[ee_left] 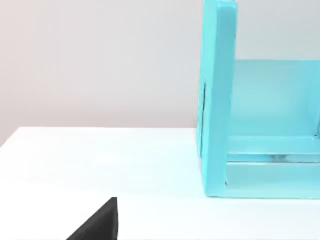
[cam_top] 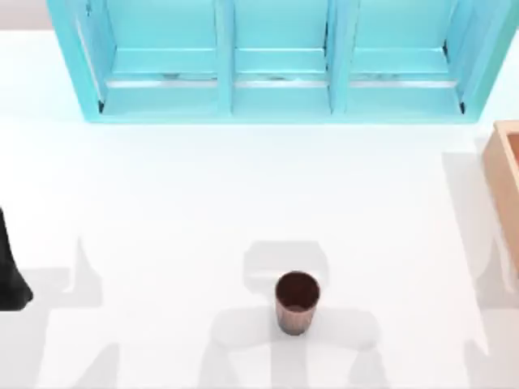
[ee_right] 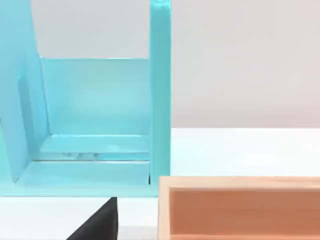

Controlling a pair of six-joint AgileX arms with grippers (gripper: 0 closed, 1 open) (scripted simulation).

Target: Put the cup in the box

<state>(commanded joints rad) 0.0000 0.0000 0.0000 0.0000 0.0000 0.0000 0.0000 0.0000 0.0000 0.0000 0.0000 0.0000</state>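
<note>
The cup (cam_top: 297,301), a small copper-brown tumbler with a dark inside, stands upright on the white table near the front, a little right of centre. The box (cam_top: 507,174), light wood with an orange-brown inside, sits at the table's right edge, cut off by the frame; the right wrist view shows its long wall (ee_right: 240,207) close by. My left gripper (cam_top: 12,271) is a dark shape at the far left edge, well away from the cup. A dark piece of each gripper sits at the lower edge of its wrist view: left gripper (ee_left: 100,224), right gripper (ee_right: 100,222).
A large turquoise three-bay shelf unit (cam_top: 280,61) spans the back of the table. Its left end wall (ee_left: 217,100) stands ahead of the left wrist, its right end wall (ee_right: 160,95) just behind the box. White tabletop (cam_top: 162,203) lies between shelf and cup.
</note>
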